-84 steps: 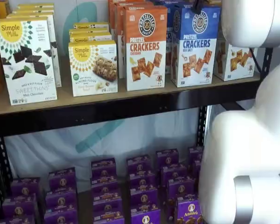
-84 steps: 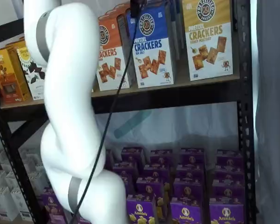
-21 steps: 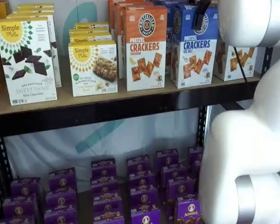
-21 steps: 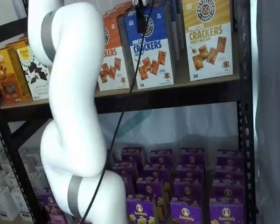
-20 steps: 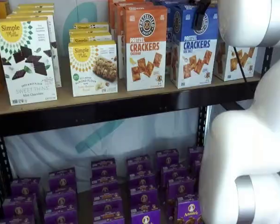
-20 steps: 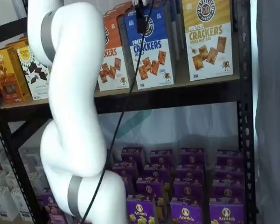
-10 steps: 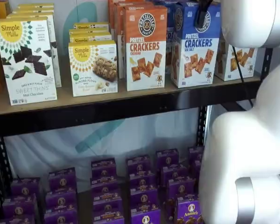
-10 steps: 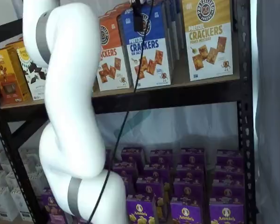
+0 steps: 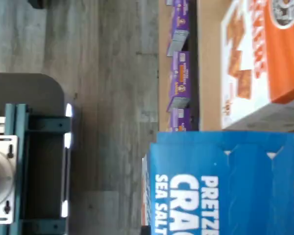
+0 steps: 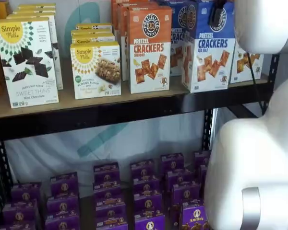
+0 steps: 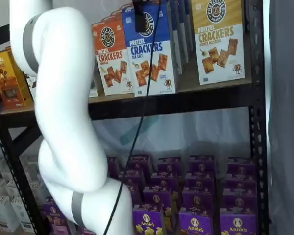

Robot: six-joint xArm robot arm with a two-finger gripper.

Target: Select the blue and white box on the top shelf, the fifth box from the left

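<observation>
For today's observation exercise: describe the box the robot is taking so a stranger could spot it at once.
Find the top shelf, a tan board on a black beam. Toward its right end stands the blue and white box, pulled forward. Unlike the orange-topped carton beside it, it reads SEA SALT.

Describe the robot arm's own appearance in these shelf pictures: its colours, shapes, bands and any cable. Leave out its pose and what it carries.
The arm is glossy white, built of thick rounded segments, with grey metallic bands ringing the joints. In both shelf views the gripper shows only as a slim black finger; its white body is out of frame. A thin black cable hangs beside it.
</observation>
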